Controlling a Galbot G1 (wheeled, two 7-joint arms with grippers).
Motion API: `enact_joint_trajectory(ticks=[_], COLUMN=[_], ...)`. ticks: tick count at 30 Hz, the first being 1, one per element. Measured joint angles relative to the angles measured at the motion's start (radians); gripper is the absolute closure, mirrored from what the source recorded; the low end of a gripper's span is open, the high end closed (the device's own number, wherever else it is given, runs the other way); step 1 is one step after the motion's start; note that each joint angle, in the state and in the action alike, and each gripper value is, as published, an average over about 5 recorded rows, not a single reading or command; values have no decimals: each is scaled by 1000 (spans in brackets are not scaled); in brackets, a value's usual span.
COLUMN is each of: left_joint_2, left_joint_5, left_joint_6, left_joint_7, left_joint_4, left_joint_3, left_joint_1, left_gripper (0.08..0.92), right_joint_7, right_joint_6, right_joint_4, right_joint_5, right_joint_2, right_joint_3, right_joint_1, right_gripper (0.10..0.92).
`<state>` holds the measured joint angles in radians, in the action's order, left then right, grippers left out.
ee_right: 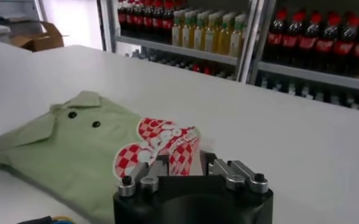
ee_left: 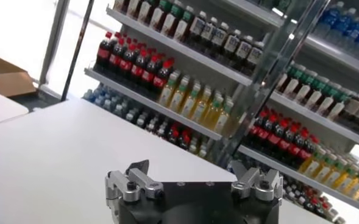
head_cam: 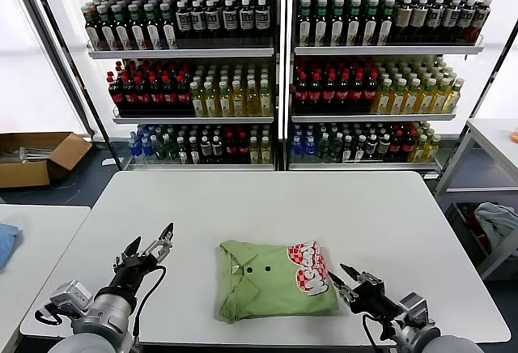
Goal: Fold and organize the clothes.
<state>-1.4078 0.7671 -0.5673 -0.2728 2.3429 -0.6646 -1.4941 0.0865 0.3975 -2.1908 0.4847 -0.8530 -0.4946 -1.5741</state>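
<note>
A light green short-sleeved shirt lies folded into a compact rectangle at the front middle of the white table, collar and two dark buttons up, red-and-white checkered print at its right. It also shows in the right wrist view. My left gripper is open and empty, to the left of the shirt above the table. My right gripper is open and empty, just off the shirt's right edge by the print; in the right wrist view its jaws stand apart.
Shelves of bottled drinks stand behind the table. A cardboard box lies on the floor at far left. A second table adjoins on the left, another on the right, with a bin of cloth below.
</note>
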Motion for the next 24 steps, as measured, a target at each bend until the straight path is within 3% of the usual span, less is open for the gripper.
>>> enact_joint_trajectory(ticks=[6, 13, 24], left_joint_2=[-4, 4, 15], left_joint_5=[-21, -111, -275], left_joint_6=[5, 54, 159], left_joint_7=[26, 148, 323], left_joint_4=[4, -8, -23], left_joint_3=[-10, -72, -182], left_joint_1=[-16, -41, -55], left_gripper=[177, 177, 177], right_joint_7=[13, 58, 74], right_joint_6=[-49, -112, -202], right_joint_4=[-9, 17, 69], right_joint_5=[-26, -54, -106], right_joint_2=[-34, -79, -159], right_joint_3=[6, 57, 95], right_joint_1=[-1, 39, 97], right_gripper=[403, 223, 203])
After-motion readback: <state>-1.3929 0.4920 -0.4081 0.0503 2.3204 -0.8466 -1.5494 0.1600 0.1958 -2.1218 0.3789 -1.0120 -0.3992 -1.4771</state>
